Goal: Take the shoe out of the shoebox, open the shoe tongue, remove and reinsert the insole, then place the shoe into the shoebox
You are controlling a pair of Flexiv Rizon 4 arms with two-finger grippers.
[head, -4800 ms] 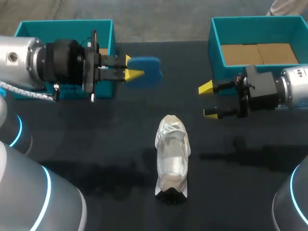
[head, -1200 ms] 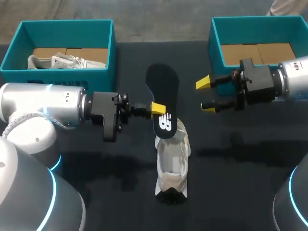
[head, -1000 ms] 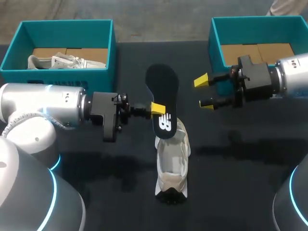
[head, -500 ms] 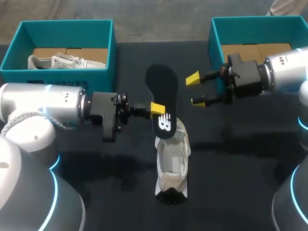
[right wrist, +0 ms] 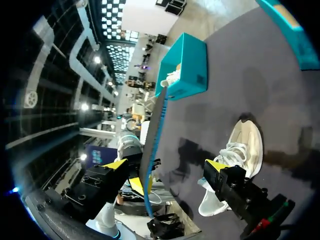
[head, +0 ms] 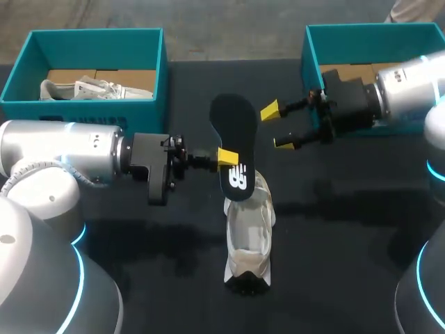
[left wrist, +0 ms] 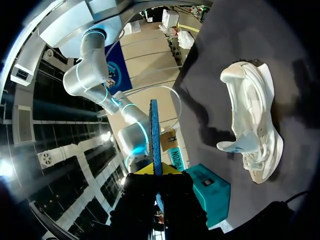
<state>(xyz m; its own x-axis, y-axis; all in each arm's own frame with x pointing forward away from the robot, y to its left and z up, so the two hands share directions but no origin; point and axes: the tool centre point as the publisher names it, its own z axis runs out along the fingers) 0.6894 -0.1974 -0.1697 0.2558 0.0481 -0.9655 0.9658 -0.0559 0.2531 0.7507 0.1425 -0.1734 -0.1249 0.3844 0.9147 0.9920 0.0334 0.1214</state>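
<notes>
A white shoe [head: 249, 233] lies on the black table, toe toward the back edge. Above its toe end my left gripper [head: 226, 156] is shut on the black insole [head: 235, 118], held on its edge and tilted up. In the left wrist view the insole [left wrist: 154, 132] shows edge-on, blue, between the yellow tips [left wrist: 157, 170], with the shoe [left wrist: 252, 125] off to one side. My right gripper [head: 276, 126] stands open just right of the insole's upper part, apart from it. In the right wrist view the insole [right wrist: 152, 142] stands ahead, between the wide-open fingers [right wrist: 165, 165], and the shoe [right wrist: 235, 155] lies beyond.
A teal shoebox [head: 28, 76] at the back left holds another white shoe [head: 83, 88]. A second teal shoebox [head: 311, 66] at the back right has a cardboard floor; my right arm passes in front of it. The left box [right wrist: 182, 67] also shows in the right wrist view.
My right gripper, open throughout, has moved left and slightly back, closing on the held insole. The left arm has moved down with the insole, and the shoe has stayed still.
</notes>
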